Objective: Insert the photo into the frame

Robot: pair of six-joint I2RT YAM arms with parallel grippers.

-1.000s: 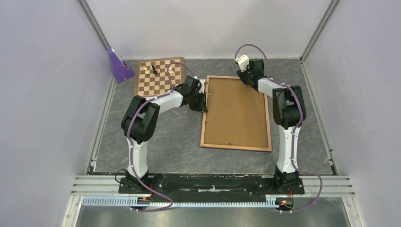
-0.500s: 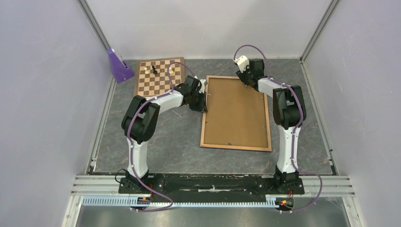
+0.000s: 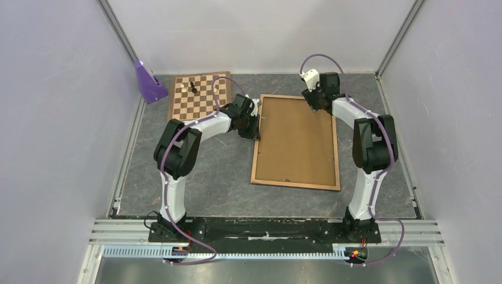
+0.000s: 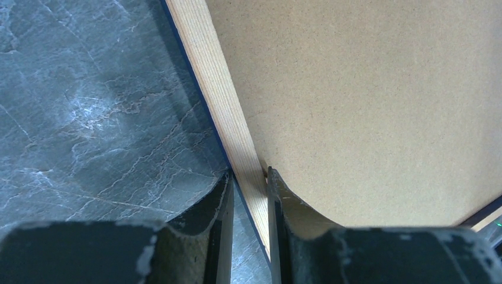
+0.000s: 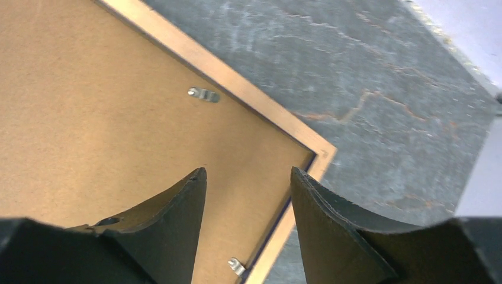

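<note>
In front of me is the table [image 3: 207, 171], its top grey and veined like marble. On it the frame [image 3: 296, 183] lies right of centre, wooden back up. The chessboard [image 3: 198, 103] lies at far left, a purple block [image 3: 148, 83] just beside it.

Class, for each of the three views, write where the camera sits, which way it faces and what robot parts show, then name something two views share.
Top external: above and behind the bases, facing down at the table; both arms whole.
Left wrist: faces down; the left hand straddles the frame rail.
Right wrist: faces down at a frame corner; right hand open.
Shared: both wrist views show the backing board.
</note>
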